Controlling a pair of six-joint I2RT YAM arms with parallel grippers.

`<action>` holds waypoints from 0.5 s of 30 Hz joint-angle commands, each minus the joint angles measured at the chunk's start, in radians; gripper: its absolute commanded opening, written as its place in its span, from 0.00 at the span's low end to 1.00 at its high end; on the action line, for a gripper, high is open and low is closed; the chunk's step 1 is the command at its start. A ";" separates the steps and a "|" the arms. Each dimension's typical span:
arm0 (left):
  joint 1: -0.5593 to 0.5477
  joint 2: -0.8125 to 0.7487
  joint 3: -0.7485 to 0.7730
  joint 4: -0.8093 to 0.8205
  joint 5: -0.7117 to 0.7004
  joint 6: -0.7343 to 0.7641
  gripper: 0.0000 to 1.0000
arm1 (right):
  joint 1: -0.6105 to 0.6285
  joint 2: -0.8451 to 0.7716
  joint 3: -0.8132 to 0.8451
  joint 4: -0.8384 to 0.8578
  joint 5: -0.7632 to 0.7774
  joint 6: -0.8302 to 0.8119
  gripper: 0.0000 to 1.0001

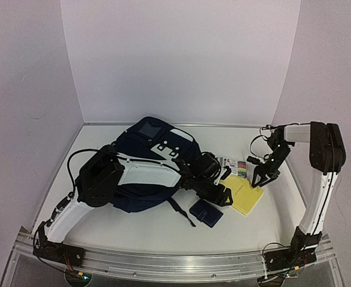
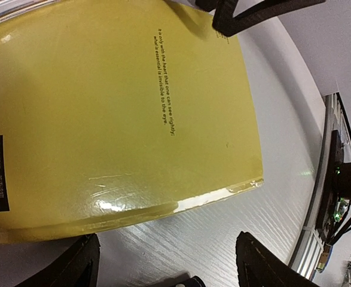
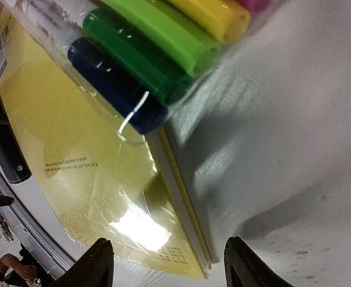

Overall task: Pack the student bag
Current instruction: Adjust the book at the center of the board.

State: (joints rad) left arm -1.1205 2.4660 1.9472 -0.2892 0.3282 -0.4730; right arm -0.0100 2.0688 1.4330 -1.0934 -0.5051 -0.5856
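You worked in a robotics lab booth: plain white walls (image 1: 181, 60) boxed a white table (image 1: 163, 230) (aluminium rail (image 1: 175, 263) in front)

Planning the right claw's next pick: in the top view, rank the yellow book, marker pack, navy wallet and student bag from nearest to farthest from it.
From the right claw:
1. Yellow book, right beneath it.
2. Marker pack, just left, overlapping the book's far edge.
3. Navy wallet, further left, toward the near edge.
4. Student bag, farthest left, at the back.
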 commanded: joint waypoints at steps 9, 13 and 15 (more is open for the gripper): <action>0.001 0.022 -0.066 -0.007 -0.034 -0.030 0.78 | 0.085 -0.036 0.079 -0.205 -0.211 -0.091 0.47; 0.001 0.020 -0.072 0.007 -0.034 -0.036 0.78 | 0.119 -0.080 0.105 -0.286 -0.289 -0.114 0.42; 0.001 0.013 -0.080 0.017 -0.038 -0.039 0.78 | 0.149 -0.098 0.096 -0.299 -0.313 -0.111 0.42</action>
State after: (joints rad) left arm -1.1202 2.4603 1.9199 -0.2409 0.3265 -0.4997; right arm 0.0550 2.0637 1.5025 -1.2347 -0.5753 -0.6571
